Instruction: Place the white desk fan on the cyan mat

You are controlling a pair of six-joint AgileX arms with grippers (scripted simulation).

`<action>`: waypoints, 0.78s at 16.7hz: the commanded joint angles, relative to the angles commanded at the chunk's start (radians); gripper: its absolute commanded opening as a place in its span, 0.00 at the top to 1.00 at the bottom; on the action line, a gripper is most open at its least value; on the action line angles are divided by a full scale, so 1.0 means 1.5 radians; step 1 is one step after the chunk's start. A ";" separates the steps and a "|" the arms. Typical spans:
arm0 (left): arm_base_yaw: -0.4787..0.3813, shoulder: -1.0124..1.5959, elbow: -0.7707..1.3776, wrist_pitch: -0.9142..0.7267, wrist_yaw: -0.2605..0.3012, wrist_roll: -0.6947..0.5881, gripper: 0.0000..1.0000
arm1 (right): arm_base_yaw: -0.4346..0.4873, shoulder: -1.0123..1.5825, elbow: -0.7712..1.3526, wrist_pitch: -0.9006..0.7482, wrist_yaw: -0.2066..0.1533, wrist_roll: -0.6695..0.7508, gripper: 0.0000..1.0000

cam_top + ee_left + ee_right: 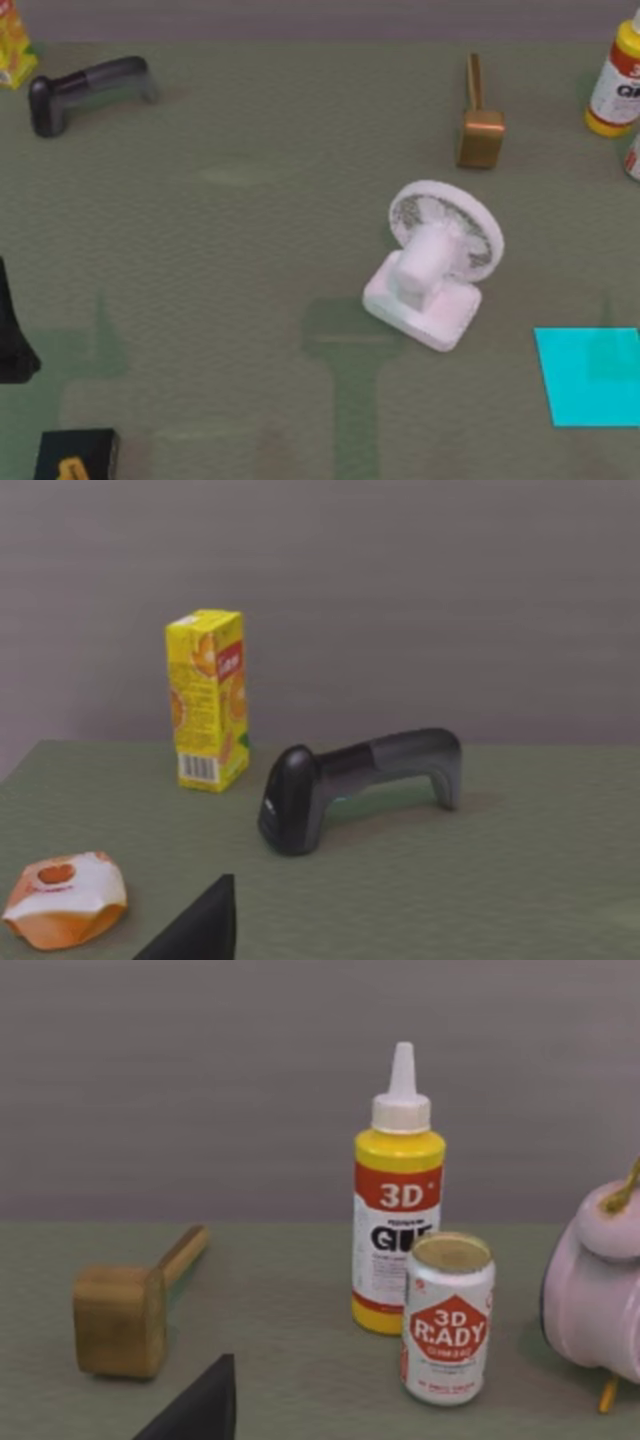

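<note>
**White fan not yet gripped; cyan mat unoccupied**

Jaw state can't be told for either arm. Of the left gripper [200,925] and the right gripper [200,1405], only a dark wedge is seen at the edge of each wrist view. Nothing is held between them in what is shown. Both seem parked. A dark part of the left arm [12,340] is seen at the table's left edge in the top view, while the right arm is out of that view altogether.

W/ the left wrist cam, a black scanner [360,785], a yellow juice carton [207,700] and an orange-and-white pouch [65,900] are faced. W/ the right wrist cam, a wooden mallet [125,1310], a glue bottle [398,1210], a can [448,1320] and a pink rounded object [595,1300] are faced. None are part of the task.

The white desk fan [432,265] is stood upright on its base, right of the table's centre, its base turned at an angle to the table edges. The cyan mat [592,375] is laid flat at the right edge, partly cut off by the frame. Fan and mat are apart, w/ bare table between them.

Judgement: the task is at its start. As fan and mat both lie on the right side, the right arm is prob. the one to be used. The motor housing or neck is likely to be clamped, since the grille is wide and the base flat.
</note>
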 joint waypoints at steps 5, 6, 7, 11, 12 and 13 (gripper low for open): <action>0.000 0.000 0.000 0.000 0.000 0.000 0.00 | 0.014 0.041 0.041 -0.039 -0.001 -0.012 0.00; 0.000 0.000 0.000 0.000 0.000 0.000 0.00 | 0.023 0.068 0.068 -0.064 -0.001 -0.019 0.00; 0.000 0.000 0.000 0.000 0.000 0.000 0.00 | 0.032 0.102 0.103 -0.093 -0.001 -0.027 0.00; 0.000 0.000 0.000 0.000 0.000 0.000 0.00 | 0.082 0.303 0.305 -0.244 0.000 -0.068 0.00; 0.000 0.000 0.000 0.000 0.000 0.000 0.00 | 0.096 0.366 0.368 -0.288 0.000 -0.080 0.00; 0.000 0.000 0.000 0.000 0.000 0.000 0.00 | 0.112 0.432 0.435 -0.335 0.001 -0.093 0.00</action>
